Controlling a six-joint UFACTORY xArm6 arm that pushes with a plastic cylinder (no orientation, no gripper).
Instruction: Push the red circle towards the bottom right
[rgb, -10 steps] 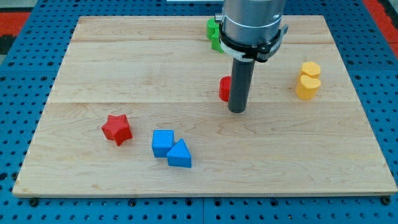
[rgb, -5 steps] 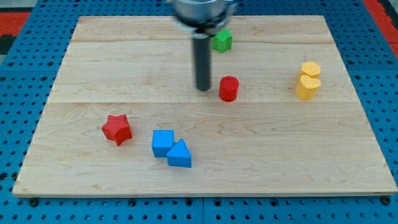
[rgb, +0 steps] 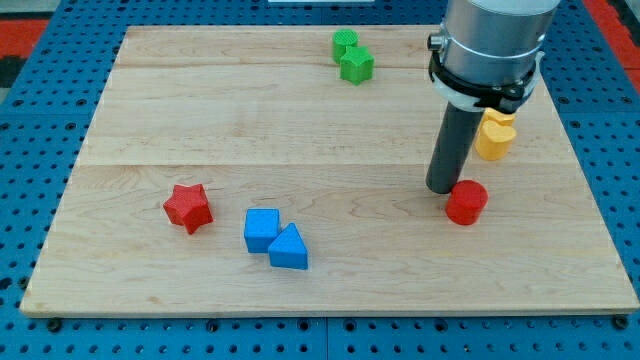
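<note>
The red circle (rgb: 466, 203) is a short red cylinder on the wooden board (rgb: 200, 120), right of centre and in the lower half. My tip (rgb: 441, 189) stands just to its upper left, touching or nearly touching it. The dark rod rises from there to the grey arm body at the view's top right.
Two yellow blocks (rgb: 495, 137) sit just right of the rod, partly hidden by the arm. Two green blocks (rgb: 352, 57) lie at the top centre. A red star (rgb: 188, 207) is at the lower left, with a blue cube (rgb: 261, 229) and a blue triangle (rgb: 290, 248) beside it.
The red circle has moved from the board's centre toward the lower right. My tip went from the circle's left side to its upper left, following it rightward.
</note>
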